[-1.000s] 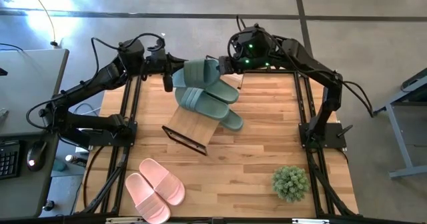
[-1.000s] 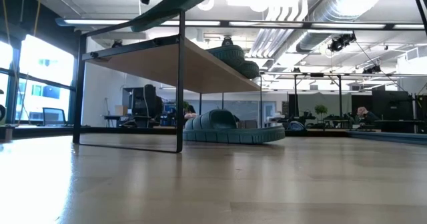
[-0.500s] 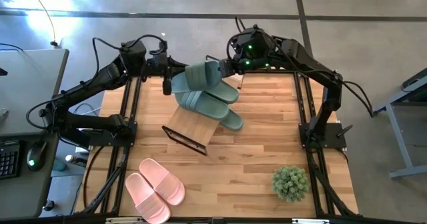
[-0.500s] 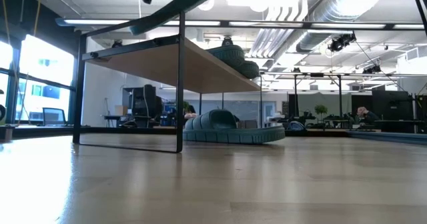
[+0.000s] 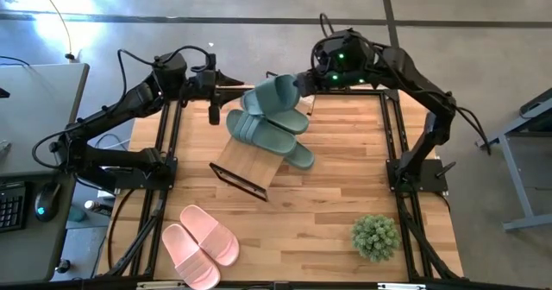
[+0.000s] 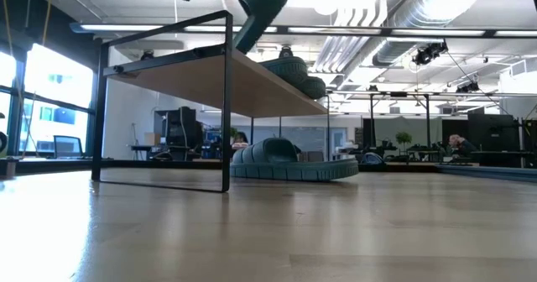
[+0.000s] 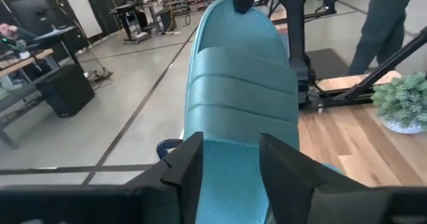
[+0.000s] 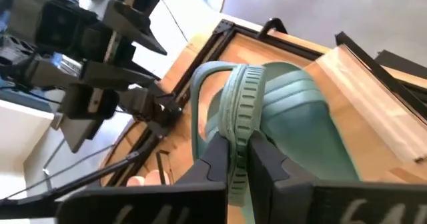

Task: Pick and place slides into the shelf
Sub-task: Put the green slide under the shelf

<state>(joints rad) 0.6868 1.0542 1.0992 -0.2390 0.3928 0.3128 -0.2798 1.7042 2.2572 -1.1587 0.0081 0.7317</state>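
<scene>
Fingers of the right gripper [image 8: 238,159] pinch a green slide [image 5: 274,96] by its edge above the shelf [image 5: 250,162]; the left gripper [image 7: 230,159], just beside its other end, stands spread.

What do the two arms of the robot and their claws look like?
Both arms are dark, slim and jointed, with black cables looping along them. The left claw has two flat, angular black fingers. The right claw has the same dark fingers, and its wrist shows small green lights.
</scene>
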